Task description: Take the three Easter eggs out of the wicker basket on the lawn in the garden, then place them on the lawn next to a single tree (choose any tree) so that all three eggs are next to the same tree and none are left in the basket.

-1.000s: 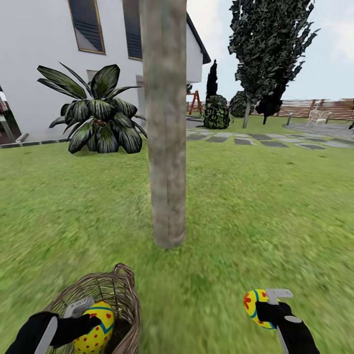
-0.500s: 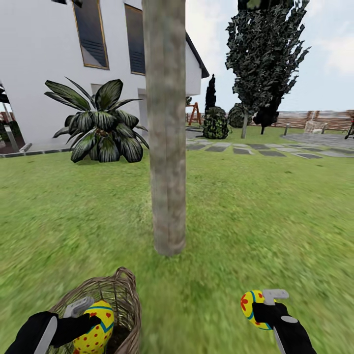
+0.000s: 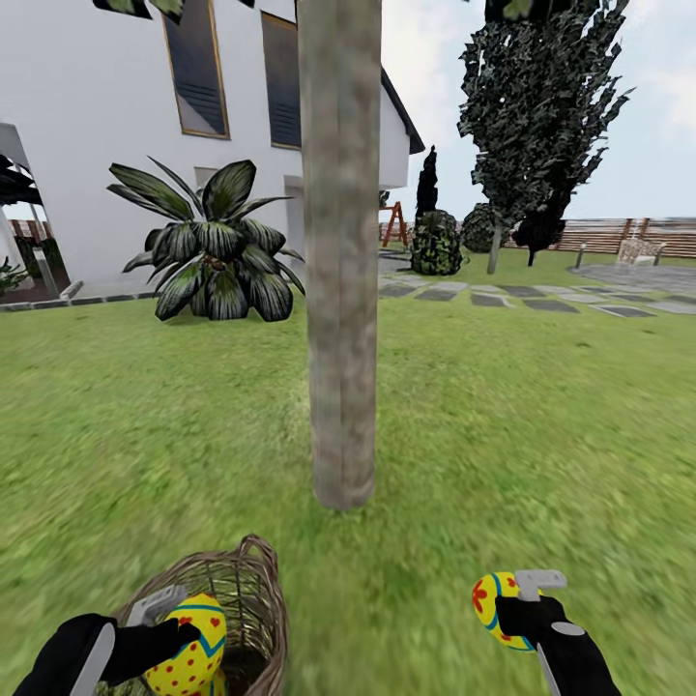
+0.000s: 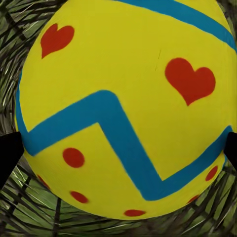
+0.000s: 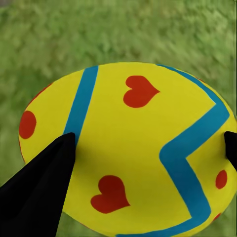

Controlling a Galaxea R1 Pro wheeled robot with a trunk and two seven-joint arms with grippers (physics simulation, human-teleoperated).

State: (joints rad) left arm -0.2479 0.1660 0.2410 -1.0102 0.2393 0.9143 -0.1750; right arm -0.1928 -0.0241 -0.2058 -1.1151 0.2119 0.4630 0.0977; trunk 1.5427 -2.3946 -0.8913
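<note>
1. Your left gripper (image 3: 164,619) is closed around one Easter egg (image 3: 188,646), and it holds this egg above the open mouth of the wicker basket (image 3: 256,590). In the left wrist view the egg (image 4: 123,106) sits between the two dark fingertips (image 4: 9,153), with the woven wall behind it.
2. Your right gripper (image 3: 512,604) grips a second egg (image 3: 493,607) over the lawn (image 3: 541,425), to the right of the basket. The tree (image 3: 340,290) stands just ahead, between your two arms.
3. The third egg is perhaps the small yellow spot under the left egg, deep in the basket, but I cannot say it for sure.
4. The eggs look hard, smooth and light, so I judge them slippery. Hold each one at the widest middle, with the fingers on opposite sides, as in the left wrist view.
5. The round shell will probably roll on the grass, so release it low.
6. No brand, label or writing is readable; there are only red hearts, red dots and blue zigzag bands.
</note>
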